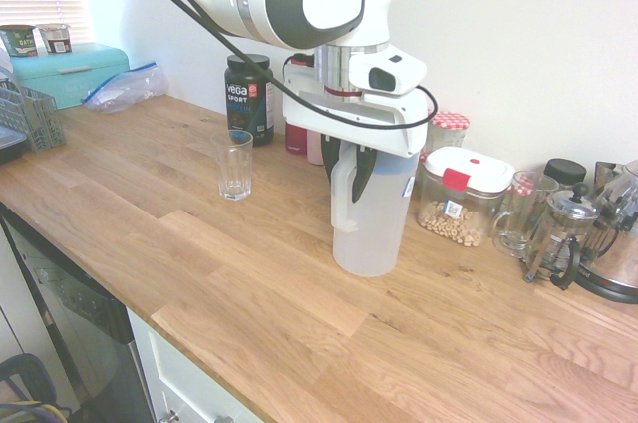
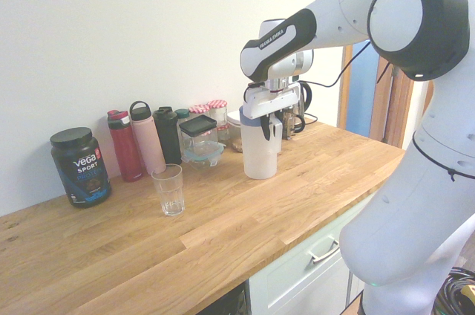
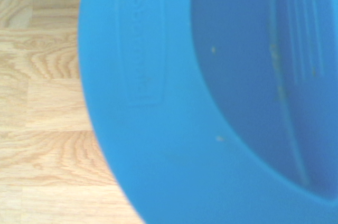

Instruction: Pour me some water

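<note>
A tall frosted-white jug (image 1: 371, 228) (image 2: 260, 159) stands upright on the wooden counter (image 1: 199, 273). Its side handle (image 1: 344, 189) faces the first exterior camera. My gripper (image 1: 348, 172) (image 2: 275, 128) reaches down from above, with its dark fingers (image 1: 365, 174) pressed on either side of that handle. The jug's blue lid (image 3: 158, 102) fills the wrist view, blurred and very close. The water cannot be made out through the frosted wall. An empty clear glass (image 1: 236, 165) (image 2: 169, 189) stands apart from the jug on the counter.
A black protein tub (image 1: 249, 99), a red bottle (image 2: 125, 145) and a pink bottle (image 2: 147, 138) line the wall. Beside the jug are a cereal box with a white lid (image 1: 464, 199), a French press (image 1: 563, 233) and a kettle (image 1: 613, 263). A mint bread box (image 1: 70, 72) sits far off.
</note>
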Controlling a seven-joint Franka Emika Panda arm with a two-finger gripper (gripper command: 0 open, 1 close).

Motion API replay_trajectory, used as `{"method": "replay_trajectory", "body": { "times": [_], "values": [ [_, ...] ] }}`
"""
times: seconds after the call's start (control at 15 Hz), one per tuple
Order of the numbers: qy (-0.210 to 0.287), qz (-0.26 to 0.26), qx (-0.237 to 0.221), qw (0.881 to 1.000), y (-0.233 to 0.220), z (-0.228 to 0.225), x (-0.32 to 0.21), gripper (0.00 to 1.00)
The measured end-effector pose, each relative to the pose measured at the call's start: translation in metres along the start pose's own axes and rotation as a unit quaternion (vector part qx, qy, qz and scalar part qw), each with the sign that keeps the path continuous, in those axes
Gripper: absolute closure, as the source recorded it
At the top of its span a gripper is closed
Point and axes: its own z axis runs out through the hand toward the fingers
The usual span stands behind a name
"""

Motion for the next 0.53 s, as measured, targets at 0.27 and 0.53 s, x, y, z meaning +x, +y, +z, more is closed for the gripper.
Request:
{"method": "replay_trajectory", "body": {
  "times": [0.27,0.53],
  "values": [
    [0.0,0.004,0.001,1.0,0.004,0.002,0.002,1.0],
    [-0.003,0.008,0.005,1.0,0.011,0.001,0.004,1.0]
  ]
}}
